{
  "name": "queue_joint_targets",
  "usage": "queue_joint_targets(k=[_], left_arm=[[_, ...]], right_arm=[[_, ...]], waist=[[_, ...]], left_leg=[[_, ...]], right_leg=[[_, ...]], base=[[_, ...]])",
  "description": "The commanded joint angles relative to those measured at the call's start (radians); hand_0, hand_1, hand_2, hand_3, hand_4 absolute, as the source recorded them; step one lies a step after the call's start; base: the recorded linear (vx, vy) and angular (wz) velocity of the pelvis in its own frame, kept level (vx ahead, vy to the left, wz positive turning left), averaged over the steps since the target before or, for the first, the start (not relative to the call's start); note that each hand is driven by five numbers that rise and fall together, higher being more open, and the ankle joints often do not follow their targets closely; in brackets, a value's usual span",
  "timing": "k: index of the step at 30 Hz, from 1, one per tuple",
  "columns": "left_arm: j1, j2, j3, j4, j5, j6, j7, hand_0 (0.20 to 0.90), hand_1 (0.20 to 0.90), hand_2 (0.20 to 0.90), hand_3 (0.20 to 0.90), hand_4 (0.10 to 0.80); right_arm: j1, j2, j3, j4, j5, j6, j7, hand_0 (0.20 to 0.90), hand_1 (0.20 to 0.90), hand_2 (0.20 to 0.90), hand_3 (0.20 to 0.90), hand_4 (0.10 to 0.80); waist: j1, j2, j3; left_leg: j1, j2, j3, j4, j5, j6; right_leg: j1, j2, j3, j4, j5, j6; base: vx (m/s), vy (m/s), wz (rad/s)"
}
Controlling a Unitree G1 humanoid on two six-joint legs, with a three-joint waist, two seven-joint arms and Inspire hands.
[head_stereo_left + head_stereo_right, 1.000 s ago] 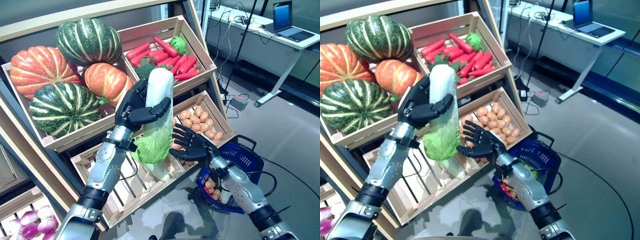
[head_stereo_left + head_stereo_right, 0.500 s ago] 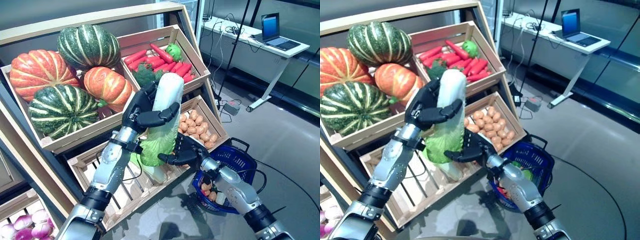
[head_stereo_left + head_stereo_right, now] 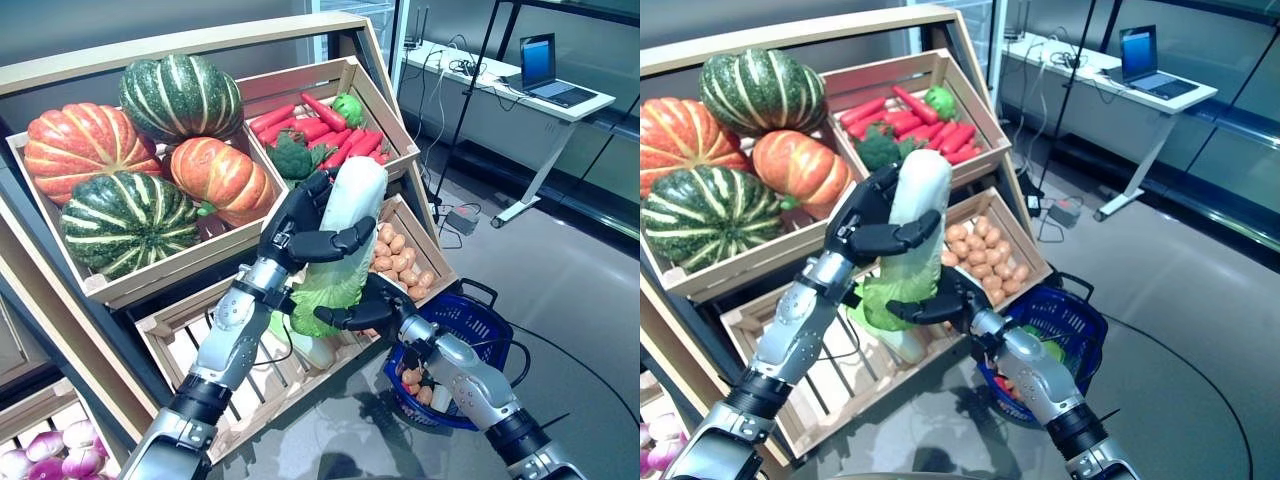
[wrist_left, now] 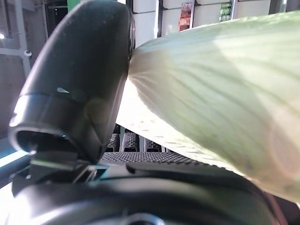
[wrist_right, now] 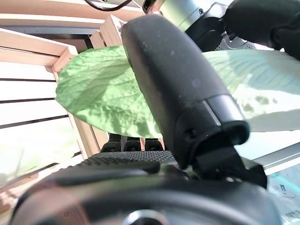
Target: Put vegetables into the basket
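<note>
From my left eye, my left hand is curled tight around a long cabbage. I hold it up in the air in front of the wooden shelf. The white end points up and the leafy green end hangs down. My right hand is under the leafy end, touching it, with its fingers still open, not closed around the leaves. The blue basket sits on the floor to the right, near my right arm, and some small vegetables lie in it. The cabbage is not in the basket yet. Far on the left, a crate holds big pumpkins. The crate next to it holds red carrots and a broccoli. A lower crate holds potatoes. Another cabbage lies in the low crate, under the one I hold.

From my right eye, I see the same thing. My left hand wraps the pale stalk and my right hand touches the green leaves from below. A desk with a laptop stands far on the right.

From my left wrist, my thumb presses on the pale, ribbed side of the cabbage.

From my right wrist, my thumb lies across a wide green leaf, and my fingers touch it from below. The wooden slats of the crate show behind.
</note>
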Motion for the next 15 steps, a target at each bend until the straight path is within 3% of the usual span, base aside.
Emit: queue_joint_targets(k=[1,15], left_arm=[[-0.087,-0.035,-0.002,-0.077,-0.038,-0.074,-0.046,0.3,0.3,0.3,0.3,0.4],[-0.013,-0.09,-0.043,-0.079,-0.235,-0.001,-0.224,0.3,0.3,0.3,0.3,0.4]], right_arm=[[-0.143,0.076,-0.042,-0.106,0.054,-0.12,-0.027,0.9,0.9,0.9,0.9,0.8],[-0.219,0.05,-0.111,-0.122,0.1,-0.146,-0.057,0.9,0.9,0.9,0.9,0.8]], waist=[[0.006,-0.003,-0.068],[0.022,-0.011,-0.067]], left_leg=[[0.026,-0.033,0.011,0.001,-0.118,0.023],[0.024,-0.031,0.008,0.001,-0.124,0.024]], right_leg=[[0.004,0.015,-0.012,0.001,-0.042,-0.059],[0.0,0.015,-0.015,0.001,-0.037,-0.061]], base=[[0.0,0.0,0.0],[0.0,0.0,0.0]])
